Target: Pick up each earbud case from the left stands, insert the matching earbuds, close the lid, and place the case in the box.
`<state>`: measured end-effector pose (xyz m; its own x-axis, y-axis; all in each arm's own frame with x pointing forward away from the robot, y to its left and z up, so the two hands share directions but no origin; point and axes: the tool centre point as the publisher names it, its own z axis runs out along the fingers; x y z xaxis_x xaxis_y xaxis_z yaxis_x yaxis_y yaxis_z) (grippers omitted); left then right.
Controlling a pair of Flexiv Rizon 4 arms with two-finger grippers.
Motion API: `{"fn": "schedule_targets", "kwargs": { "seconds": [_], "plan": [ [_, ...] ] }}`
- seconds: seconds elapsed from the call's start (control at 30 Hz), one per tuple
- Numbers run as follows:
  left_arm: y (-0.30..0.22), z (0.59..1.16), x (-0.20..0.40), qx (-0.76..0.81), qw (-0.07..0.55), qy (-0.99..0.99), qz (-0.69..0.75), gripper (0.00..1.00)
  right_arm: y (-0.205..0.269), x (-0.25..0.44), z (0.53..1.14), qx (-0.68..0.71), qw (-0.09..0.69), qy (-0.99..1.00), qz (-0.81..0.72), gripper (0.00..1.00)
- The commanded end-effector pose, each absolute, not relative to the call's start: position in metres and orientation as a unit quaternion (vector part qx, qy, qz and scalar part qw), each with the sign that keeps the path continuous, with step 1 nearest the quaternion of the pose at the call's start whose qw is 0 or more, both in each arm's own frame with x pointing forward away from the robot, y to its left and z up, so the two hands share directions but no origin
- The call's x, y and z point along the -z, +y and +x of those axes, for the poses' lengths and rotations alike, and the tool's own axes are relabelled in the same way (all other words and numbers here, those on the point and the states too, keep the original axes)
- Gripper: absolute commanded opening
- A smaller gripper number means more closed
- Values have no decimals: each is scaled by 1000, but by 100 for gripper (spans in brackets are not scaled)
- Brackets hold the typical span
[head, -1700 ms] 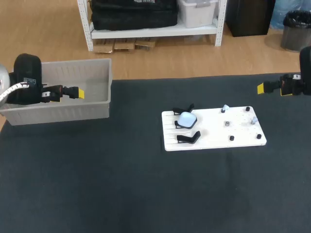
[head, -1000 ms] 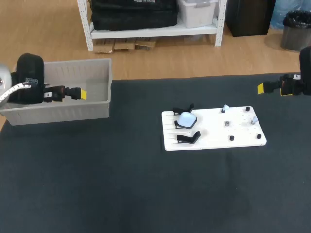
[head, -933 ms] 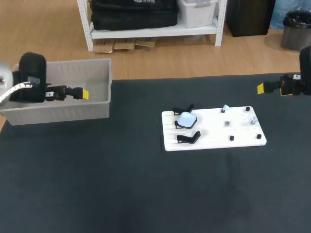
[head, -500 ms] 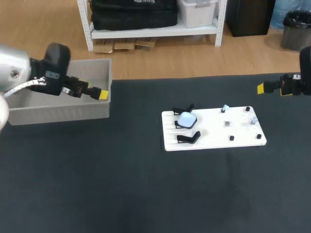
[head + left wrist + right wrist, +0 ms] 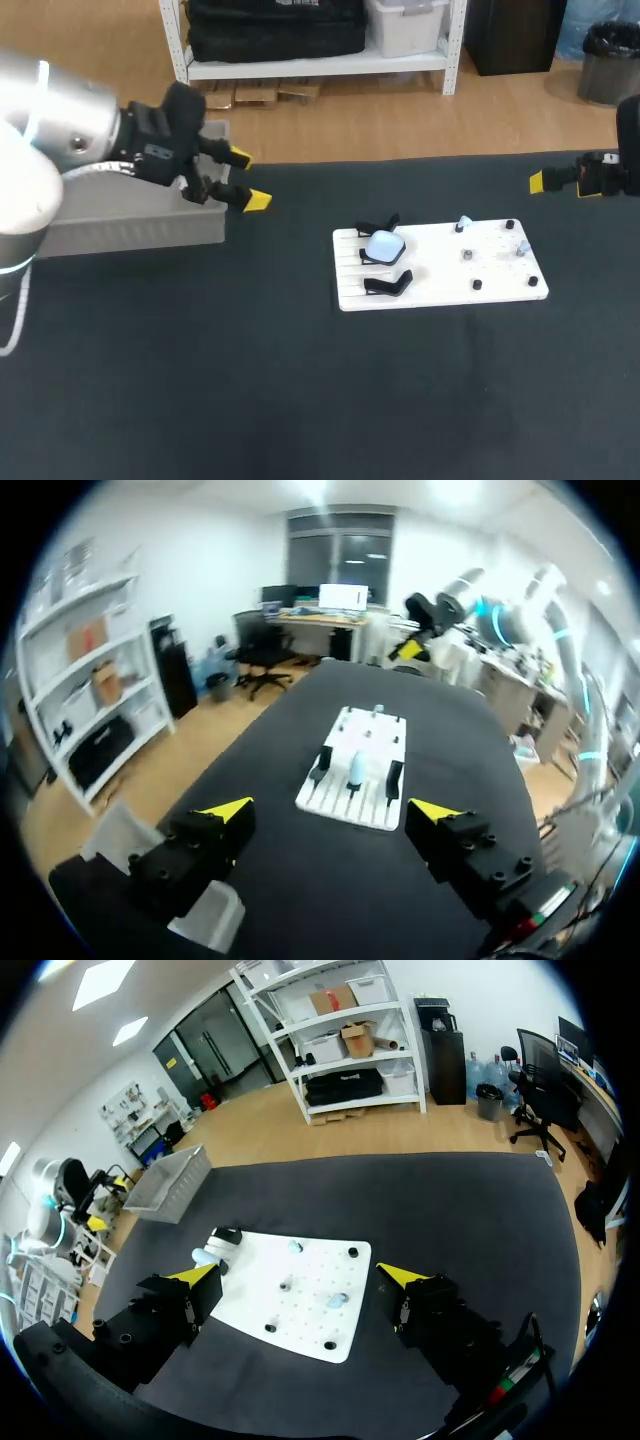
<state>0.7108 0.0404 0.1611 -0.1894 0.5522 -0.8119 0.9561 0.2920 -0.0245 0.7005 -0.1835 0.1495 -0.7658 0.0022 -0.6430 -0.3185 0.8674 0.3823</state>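
1. Case rests on a black stand at the board's left end, likely raised so fingers can close round it
2. Earbuds sit on pegs at the right end
3. Left gripper, jaws spread and empty, hangs beside the box, aimed at the case; right gripper, jaws also spread, waits well apart
4. No readable print

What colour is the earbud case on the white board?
The earbud case is pale blue, clearest in the head view.
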Motion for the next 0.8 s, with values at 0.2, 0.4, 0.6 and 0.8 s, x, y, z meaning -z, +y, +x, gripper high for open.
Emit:
{"fn": "schedule_targets", "kwargs": {
  "seconds": [0.2,0.4,0.6,0.8],
  "plan": [
    [-2,722,-138,366,328,614,617,100,-184,-149,701,-244,331,907,-88,100],
    [-25,713,-127,375,324,584,643,100,-184,-149,701,-244,331,907,-88,100],
    [-41,707,-101,384,300,594,640,100,-184,-149,701,-244,331,907,-88,100],
    [-51,703,-85,388,294,606,629,96,-184,-149,701,-244,331,907,-88,100]
  ]
}}
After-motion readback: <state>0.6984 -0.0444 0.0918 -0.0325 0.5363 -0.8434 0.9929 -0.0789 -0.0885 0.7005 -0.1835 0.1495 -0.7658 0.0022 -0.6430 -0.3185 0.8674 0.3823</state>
